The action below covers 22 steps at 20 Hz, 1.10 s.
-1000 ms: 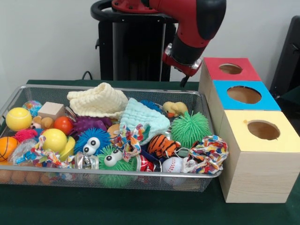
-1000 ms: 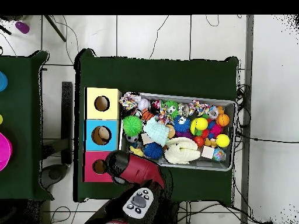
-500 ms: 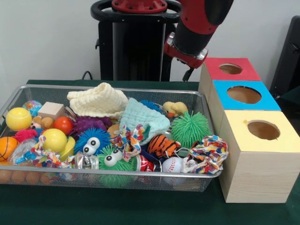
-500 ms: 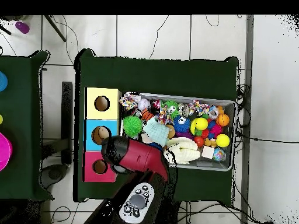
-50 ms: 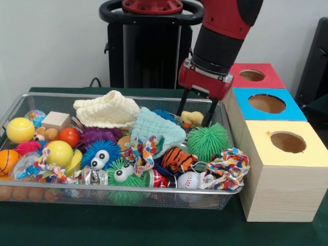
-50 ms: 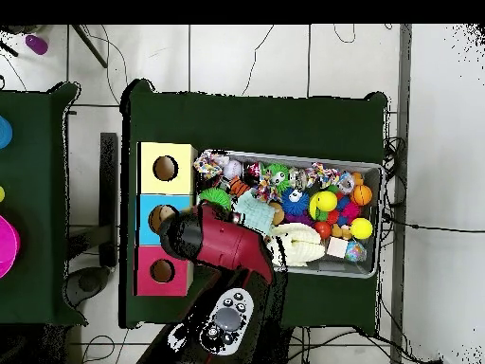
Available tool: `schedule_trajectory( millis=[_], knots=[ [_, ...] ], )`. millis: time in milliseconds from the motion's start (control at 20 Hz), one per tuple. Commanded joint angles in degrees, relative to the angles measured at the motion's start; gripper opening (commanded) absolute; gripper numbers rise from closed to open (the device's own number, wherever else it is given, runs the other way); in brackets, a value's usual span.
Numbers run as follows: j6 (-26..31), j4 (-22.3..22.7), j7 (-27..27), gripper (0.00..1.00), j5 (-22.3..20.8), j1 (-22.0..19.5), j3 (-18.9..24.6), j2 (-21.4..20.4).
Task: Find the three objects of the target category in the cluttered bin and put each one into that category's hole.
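Straddling the yellow duck [image 5: 192,118] | fingers [image 5: 182,105] were held spread, ungrasping | positioned for pickup from the bin [image 5: 15,105]

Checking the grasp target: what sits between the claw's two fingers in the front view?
A yellow duck toy shows in the gap of the open claw, at the bin's far side. The overhead view hides it under the arm.
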Motion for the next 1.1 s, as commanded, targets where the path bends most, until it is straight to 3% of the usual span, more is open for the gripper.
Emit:
schedule_trajectory(
  millis=[50, 300, 550, 700, 1100],
  knots=[
    [-6.41, -6.3, 11.82, 1.0, 2.47, -1.34, 7.78, 2.73],
    [-12.64, -4.92, 13.64, 1.0, 3.75, -0.11, 7.75, 2.77],
    [-14.29, 1.8, 17.81, 1.0, 6.09, 0.34, 9.65, 0.45],
    [-16.55, 3.11, 18.53, 1.0, 6.03, -0.56, 11.23, 0.0],
    [-27.2, 7.66, 22.58, 1.0, 1.41, -4.57, 16.49, 1.67]
  ],
)
